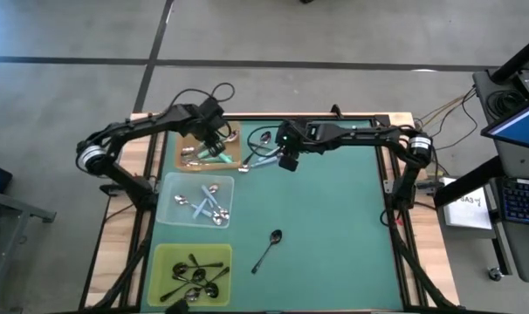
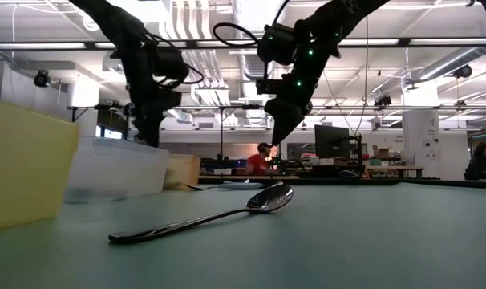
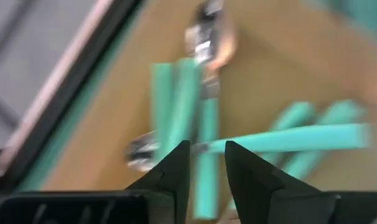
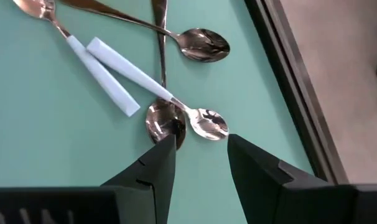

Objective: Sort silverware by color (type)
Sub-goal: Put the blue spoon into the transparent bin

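Note:
Mint-teal handled spoons (image 3: pixel 195 93) lie crossed in the brown tray (image 1: pixel 188 139). My left gripper (image 3: pixel 207 149) hovers over them (image 1: pixel 214 138), open by a narrow gap. Pale blue spoons (image 1: pixel 203 205) lie in the clear tray, and black spoons (image 1: pixel 195 272) lie in the yellow-green tray. A small heap of loose spoons (image 1: pixel 260 148) lies on the green table, two of them with pale blue handles (image 4: pixel 114 65), the others dark (image 4: pixel 204 45). My right gripper (image 4: pixel 200 138) is open, pointing down above this heap (image 2: pixel 277 136). One black spoon (image 2: pixel 227 213) lies alone on the table.
The three trays stand in a row along the table's left side: brown (image 1: pixel 188 139) farthest, clear (image 1: pixel 170 187) in the middle, yellow-green (image 1: pixel 164 262) nearest. The table's raised far edge (image 4: pixel 288 74) runs close by the loose heap. Bare green surface (image 1: pixel 334 227) fills the right half.

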`<action>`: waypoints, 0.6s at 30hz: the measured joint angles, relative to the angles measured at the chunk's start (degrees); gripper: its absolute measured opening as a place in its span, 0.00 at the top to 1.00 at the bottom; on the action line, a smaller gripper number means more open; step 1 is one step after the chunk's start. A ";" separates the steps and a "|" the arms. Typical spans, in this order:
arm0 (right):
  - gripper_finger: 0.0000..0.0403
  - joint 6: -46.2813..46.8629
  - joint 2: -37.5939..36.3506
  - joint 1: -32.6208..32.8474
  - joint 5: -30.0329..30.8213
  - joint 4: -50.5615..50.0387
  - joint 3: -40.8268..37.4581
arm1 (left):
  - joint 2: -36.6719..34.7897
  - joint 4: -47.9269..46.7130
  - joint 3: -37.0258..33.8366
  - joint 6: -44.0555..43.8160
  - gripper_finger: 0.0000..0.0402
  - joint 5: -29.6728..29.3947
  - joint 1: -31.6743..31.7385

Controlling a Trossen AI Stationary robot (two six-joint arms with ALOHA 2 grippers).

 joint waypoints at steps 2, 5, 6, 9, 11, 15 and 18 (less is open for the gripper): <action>0.66 -1.39 0.00 -0.27 -0.77 0.04 0.01 | 0.16 0.13 1.17 0.06 0.78 7.18 -0.01; 0.67 -3.34 0.00 -1.07 -5.73 0.73 -0.01 | -0.39 1.55 2.84 0.17 0.77 21.79 0.01; 0.67 -4.38 0.00 -1.41 -8.10 1.59 -0.13 | -0.55 1.75 3.49 0.17 0.77 27.04 0.01; 0.67 -8.85 0.00 -2.34 -15.77 6.17 -0.89 | -0.78 2.15 5.80 0.26 0.77 37.86 -0.03; 0.67 -12.91 0.00 -2.92 -20.25 9.27 -1.54 | -0.82 2.02 7.02 0.20 0.77 39.13 -0.29; 0.67 -21.92 0.52 -4.15 -25.20 13.51 -2.73 | -0.89 1.84 8.89 -0.21 0.77 38.73 -0.31; 0.67 -25.62 2.60 -5.30 -28.79 14.01 -2.86 | -0.93 1.82 9.90 -1.38 0.77 38.69 -0.31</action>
